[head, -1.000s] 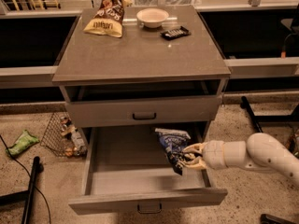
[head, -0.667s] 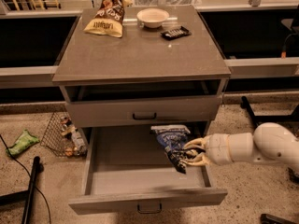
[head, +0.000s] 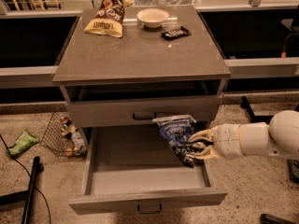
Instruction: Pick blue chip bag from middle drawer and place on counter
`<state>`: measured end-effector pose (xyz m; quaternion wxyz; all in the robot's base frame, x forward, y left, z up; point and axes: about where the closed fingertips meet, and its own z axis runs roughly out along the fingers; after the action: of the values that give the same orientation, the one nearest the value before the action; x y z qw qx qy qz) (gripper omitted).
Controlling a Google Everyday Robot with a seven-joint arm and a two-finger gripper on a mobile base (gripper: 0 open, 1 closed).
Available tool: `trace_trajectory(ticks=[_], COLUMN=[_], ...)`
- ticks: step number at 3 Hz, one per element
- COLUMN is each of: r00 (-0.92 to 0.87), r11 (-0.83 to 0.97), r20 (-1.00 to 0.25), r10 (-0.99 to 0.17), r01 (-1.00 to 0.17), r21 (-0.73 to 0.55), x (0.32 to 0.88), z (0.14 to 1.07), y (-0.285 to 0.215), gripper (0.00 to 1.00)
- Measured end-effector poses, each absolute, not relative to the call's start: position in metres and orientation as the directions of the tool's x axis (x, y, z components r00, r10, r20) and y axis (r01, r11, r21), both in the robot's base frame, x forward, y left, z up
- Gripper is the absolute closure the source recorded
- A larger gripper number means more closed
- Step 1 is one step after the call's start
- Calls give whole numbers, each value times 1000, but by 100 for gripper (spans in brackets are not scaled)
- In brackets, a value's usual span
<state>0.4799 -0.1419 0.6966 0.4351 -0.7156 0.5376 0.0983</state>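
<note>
The blue chip bag is dark navy with white lettering. It hangs above the right side of the open middle drawer, its top edge level with the drawer front above. My gripper reaches in from the right on a white arm and is shut on the bag's lower right part. The counter is the grey-brown top slab of the cabinet, above and behind the bag.
On the counter stand a yellow-and-brown chip bag, a white bowl and a black candy bar. A wire basket and a green wrapper lie on the floor at left. A black pole lies at lower left.
My gripper has lifted the blue chip bag higher, out of the drawer, and the arm has moved a little up and to the right.
</note>
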Motion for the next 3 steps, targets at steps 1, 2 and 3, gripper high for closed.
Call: trace_trajectory(ticks=[1, 2, 3], r00=[464, 547, 607], r11=[-30, -30, -59], r20=[-568, -483, -406], r10=[-680, -684, -683], r01=[-792, -682, -600], r21=[-610, -731, -798], x=[491, 513, 539], z=[751, 835, 880], y=[-139, -130, -127], gripper=[100, 100, 100])
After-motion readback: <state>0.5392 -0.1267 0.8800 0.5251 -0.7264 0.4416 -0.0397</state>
